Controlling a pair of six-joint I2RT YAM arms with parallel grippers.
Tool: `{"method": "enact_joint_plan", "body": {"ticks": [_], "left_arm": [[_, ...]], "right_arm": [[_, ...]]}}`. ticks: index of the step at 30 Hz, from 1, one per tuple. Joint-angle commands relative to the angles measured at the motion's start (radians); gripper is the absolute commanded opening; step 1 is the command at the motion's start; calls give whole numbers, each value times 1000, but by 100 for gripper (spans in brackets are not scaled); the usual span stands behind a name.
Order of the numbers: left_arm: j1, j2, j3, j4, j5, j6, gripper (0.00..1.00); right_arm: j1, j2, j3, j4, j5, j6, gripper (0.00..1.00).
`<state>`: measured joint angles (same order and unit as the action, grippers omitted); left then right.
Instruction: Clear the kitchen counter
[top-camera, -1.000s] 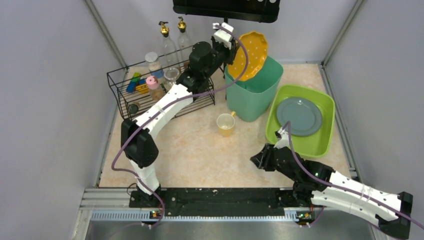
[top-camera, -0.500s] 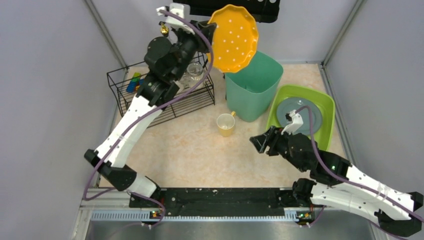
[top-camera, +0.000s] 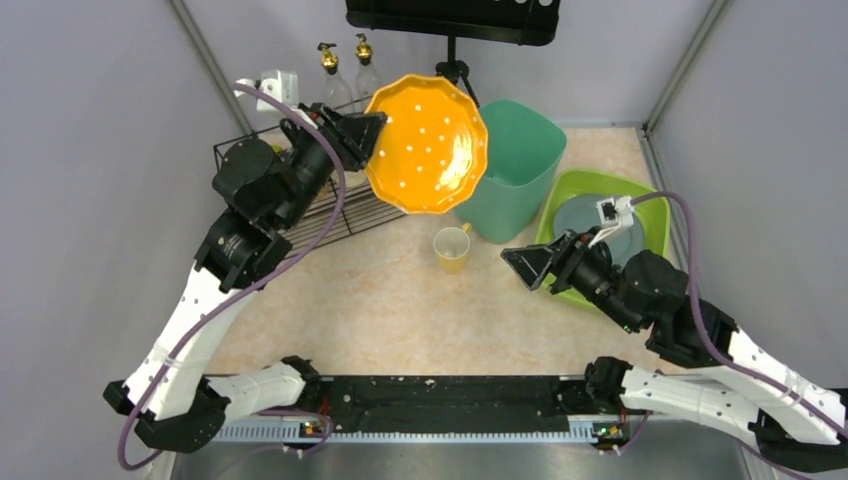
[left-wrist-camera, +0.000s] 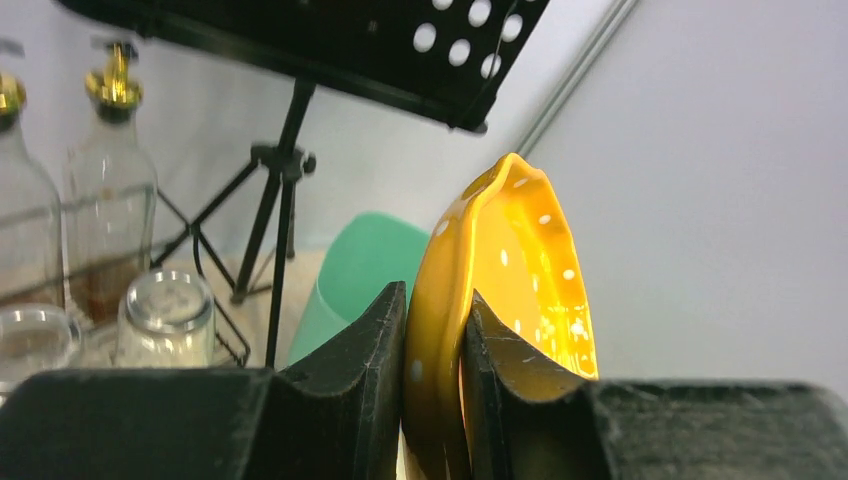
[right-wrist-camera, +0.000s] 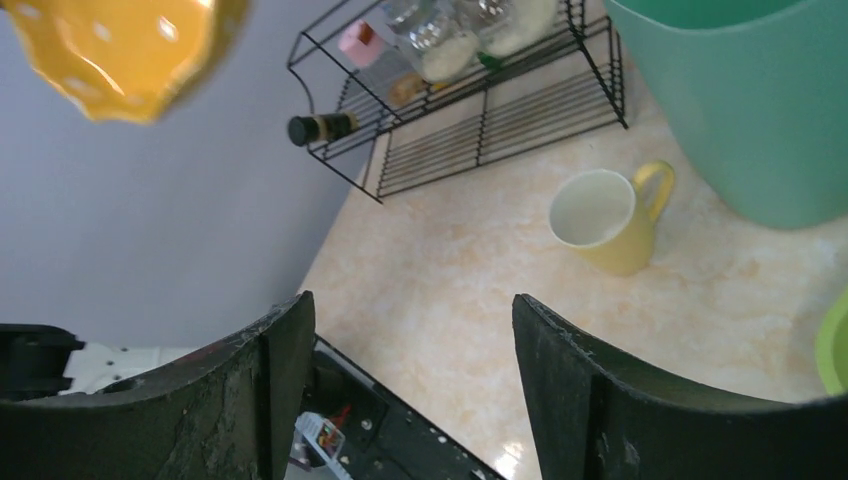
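Your kitchen counter (top-camera: 370, 300), flat marbled beige, spreads beneath both arms, a smooth green tub (top-camera: 520, 170) at its back. Your left gripper (top-camera: 368, 133) clamps the rim of a glossy, scalloped orange plate (top-camera: 428, 150), held aloft. A rounded yellow mug (top-camera: 452, 248) stands near the tub. Your right gripper (top-camera: 522, 266) hangs spread wide, empty.

The table (top-camera: 380, 300) is a flat, level beige-cream top with a faint marbled stone pattern, lying between grey walls (top-camera: 100, 150), a black rail (top-camera: 440, 392) along its near edge
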<state>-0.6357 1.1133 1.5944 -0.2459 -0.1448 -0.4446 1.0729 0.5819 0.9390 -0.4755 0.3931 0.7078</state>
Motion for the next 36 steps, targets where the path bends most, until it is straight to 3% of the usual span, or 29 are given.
{"method": "enact_joint_plan", "body": {"ticks": [1,17,36], "left_arm": [[2,-88,-59,74,16,-174,0],[2,-337,-385,99,55,-403,0],[1,-390,-590,238,172,-534,0]], "right_arm": [[6,41,88,105,-86,-39,72],[7,93,1,298,-140,76,75],[1,201,-153,589,-215,227,75]]}}
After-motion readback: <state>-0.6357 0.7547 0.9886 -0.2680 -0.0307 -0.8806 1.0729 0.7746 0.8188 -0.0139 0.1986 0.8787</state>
